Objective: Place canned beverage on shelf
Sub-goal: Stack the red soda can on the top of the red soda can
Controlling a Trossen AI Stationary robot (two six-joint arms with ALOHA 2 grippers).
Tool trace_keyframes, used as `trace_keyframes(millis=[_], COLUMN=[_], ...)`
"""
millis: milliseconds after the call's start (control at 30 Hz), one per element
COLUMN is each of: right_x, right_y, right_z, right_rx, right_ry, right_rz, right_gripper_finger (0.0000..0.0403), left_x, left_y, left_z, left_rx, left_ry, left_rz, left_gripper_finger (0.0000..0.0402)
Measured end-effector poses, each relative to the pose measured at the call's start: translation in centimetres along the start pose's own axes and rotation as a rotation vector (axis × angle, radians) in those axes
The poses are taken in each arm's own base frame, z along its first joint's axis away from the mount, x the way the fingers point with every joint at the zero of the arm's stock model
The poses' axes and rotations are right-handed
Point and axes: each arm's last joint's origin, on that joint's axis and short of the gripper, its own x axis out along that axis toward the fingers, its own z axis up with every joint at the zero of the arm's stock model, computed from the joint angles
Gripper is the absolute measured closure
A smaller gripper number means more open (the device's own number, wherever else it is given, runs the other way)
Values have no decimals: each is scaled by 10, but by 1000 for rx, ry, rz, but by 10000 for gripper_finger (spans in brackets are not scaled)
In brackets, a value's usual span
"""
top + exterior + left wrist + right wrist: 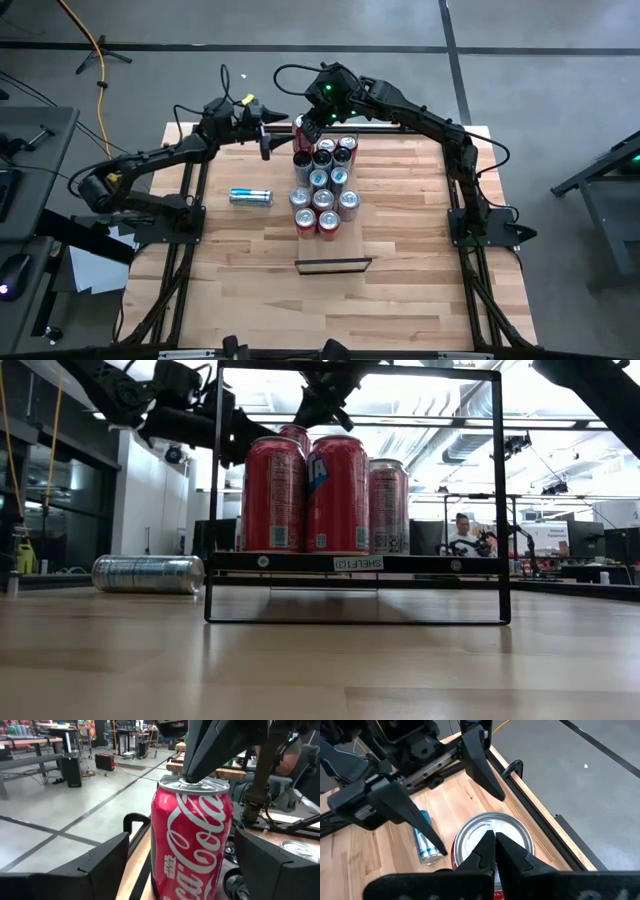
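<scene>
1. On the desk [400, 240] we see the shelf [333, 265] at 6 o'clock of the can cluster [322, 185].
2. Only the left wrist view shows the red Coca-Cola can [192, 840] between the released left gripper [185, 865] fingers.
3. The right wrist view shows the clenched right gripper [495, 840] tips on its lid.
4. A silver can [250, 197] lies at 9 o'clock.

Butcher-block tabletop [400, 230] with cans and a shelf frame

A cluster of upright cans [322, 185] is grouped near the far middle of the tabletop. A silver can [250, 197] is laid on its side to the left, well apart. A black-railed shelf [333, 265] is stood nearer the front edge.
</scene>
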Motion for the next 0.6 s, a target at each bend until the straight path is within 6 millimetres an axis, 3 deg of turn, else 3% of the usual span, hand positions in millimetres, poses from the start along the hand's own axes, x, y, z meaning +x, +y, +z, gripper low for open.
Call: trace_keyframes(millis=[467, 600], right_x=[0, 0], right_y=[0, 0], right_z=[0, 0], right_rx=[0, 0], right_ry=[-1, -1], right_rz=[-1, -1], right_gripper_finger=[403, 403], left_x=[-36, -38], left_y=[-9, -8], left_z=[14, 8], left_rx=[99, 75], left_ry=[99, 167], left_rz=[142, 212], left_gripper_finger=[103, 136])
